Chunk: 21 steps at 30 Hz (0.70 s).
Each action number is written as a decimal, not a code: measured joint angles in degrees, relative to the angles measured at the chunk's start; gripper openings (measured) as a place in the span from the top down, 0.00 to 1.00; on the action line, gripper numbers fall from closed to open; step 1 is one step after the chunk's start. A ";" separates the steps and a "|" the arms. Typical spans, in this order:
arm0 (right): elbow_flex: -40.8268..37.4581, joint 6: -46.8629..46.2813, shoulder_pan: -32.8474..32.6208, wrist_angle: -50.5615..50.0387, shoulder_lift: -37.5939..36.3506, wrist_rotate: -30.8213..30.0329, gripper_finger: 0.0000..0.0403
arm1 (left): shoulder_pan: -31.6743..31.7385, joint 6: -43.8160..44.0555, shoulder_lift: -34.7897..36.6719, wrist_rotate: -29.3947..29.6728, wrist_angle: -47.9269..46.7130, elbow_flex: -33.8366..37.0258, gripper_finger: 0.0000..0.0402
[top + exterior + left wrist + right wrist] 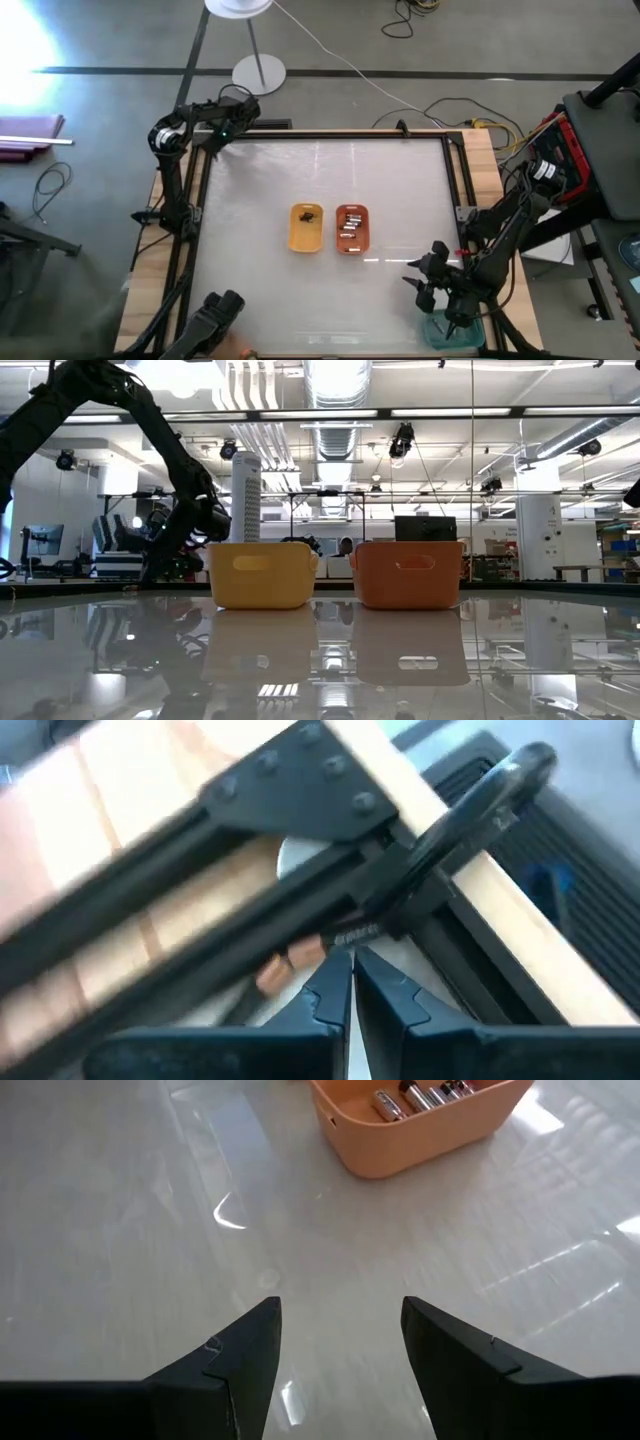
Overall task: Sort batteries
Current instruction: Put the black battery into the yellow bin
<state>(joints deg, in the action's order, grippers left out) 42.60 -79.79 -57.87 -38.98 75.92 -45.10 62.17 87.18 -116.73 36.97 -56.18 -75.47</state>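
Lab, exposed ceiling ducts (335, 385), workstations

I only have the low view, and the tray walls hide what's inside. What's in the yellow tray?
Observer: A few dark batteries lie at one end of the yellow tray.
Operator: And the orange one?
Observer: Silvery batteries lie side by side in the orange tray.
Operator: Is the right gripper carrying anything?
Observer: No. The right gripper is open and empty over bare table, facing the orange tray.
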 joint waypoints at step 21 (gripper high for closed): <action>-0.43 -2.09 0.13 0.30 -0.04 -1.49 0.50 | 0.22 7.53 0.50 2.21 -0.80 2.00 1.00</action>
<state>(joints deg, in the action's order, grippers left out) 42.18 -81.87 -57.74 -38.69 75.88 -46.59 62.39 94.71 -116.22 39.18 -56.98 -73.47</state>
